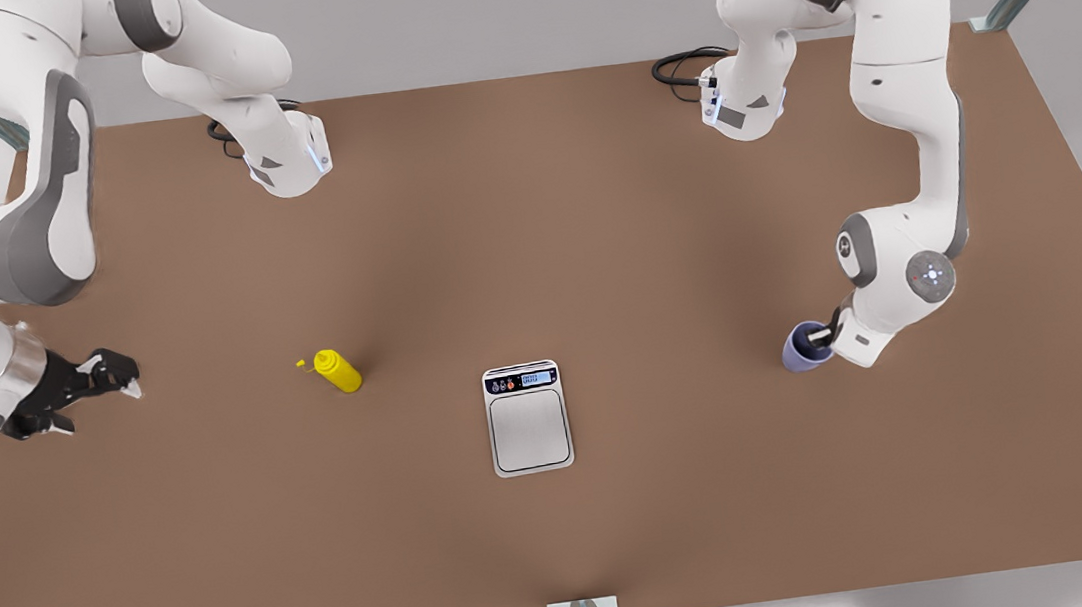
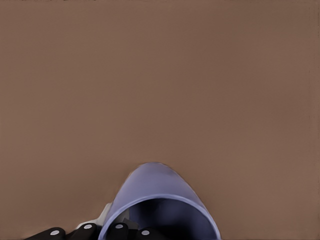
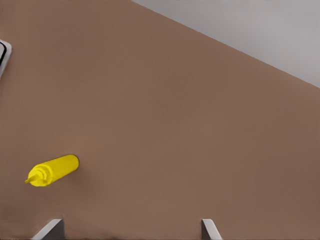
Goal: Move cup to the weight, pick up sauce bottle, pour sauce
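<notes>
Yellow sauce bottle (image 3: 54,169) on brown table (image 3: 175,125) — scale corner (image 3: 4,56), jaws spread wide

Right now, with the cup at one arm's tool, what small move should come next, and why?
Probably lift the cup a little, then carry it toward the scale. The left tool is at the cup's rim, one finger inside, while the scale's plate is bare. The right tool waits open, apart from the yellow bottle. Whether the grip is firm, I cannot tell.

My matt black fingers (image 1: 823,338) grip a smooth lavender-blue cup (image 1: 800,348), probably plastic. The bright yellow squeeze bottle (image 1: 340,371) looks like glossy plastic. The silver-white scale (image 1: 528,417) has a satiny grey plate. The flat brown tabletop (image 1: 594,238) is matt.
</notes>
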`<state>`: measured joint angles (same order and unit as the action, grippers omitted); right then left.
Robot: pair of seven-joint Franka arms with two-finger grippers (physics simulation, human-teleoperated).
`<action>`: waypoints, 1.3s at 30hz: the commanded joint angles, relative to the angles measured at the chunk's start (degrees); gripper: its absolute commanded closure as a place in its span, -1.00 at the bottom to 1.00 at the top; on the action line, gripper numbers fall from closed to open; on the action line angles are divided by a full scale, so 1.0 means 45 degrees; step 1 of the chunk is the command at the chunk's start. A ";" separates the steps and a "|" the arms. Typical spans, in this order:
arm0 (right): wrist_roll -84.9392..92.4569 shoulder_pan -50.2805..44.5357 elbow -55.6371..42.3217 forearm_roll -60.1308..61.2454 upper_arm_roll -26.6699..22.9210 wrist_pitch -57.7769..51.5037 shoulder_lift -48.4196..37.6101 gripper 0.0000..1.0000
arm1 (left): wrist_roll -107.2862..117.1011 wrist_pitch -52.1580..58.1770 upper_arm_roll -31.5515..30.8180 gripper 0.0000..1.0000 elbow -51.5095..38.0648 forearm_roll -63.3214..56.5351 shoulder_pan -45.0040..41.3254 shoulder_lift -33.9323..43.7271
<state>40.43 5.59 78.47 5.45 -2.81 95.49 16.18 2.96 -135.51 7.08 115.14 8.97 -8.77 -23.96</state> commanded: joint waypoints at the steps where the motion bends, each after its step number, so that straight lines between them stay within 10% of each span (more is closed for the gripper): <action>1: 0.0798 0.0240 0.0140 0.0351 -0.0001 0.0010 -0.0001 -1.00 | 0.0064 -0.0043 -0.0108 0.57 -0.0001 0.1111 -0.0024 -0.0026; 14: 1.9590 0.3913 0.7777 1.0254 0.0038 0.0967 0.1834 -1.00 | 0.5982 0.0016 -0.0461 0.57 -0.2149 0.1640 -0.3872 -0.1100; 39: 2.2266 0.1277 0.8011 1.3184 0.0858 0.0987 0.4628 -1.00 | 1.4498 0.0621 -0.1047 0.39 -1.1094 0.1231 -0.7290 -0.7077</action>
<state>140.63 10.78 114.52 65.21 1.06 99.93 37.00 68.14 -132.84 2.28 65.22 16.07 -41.57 -55.82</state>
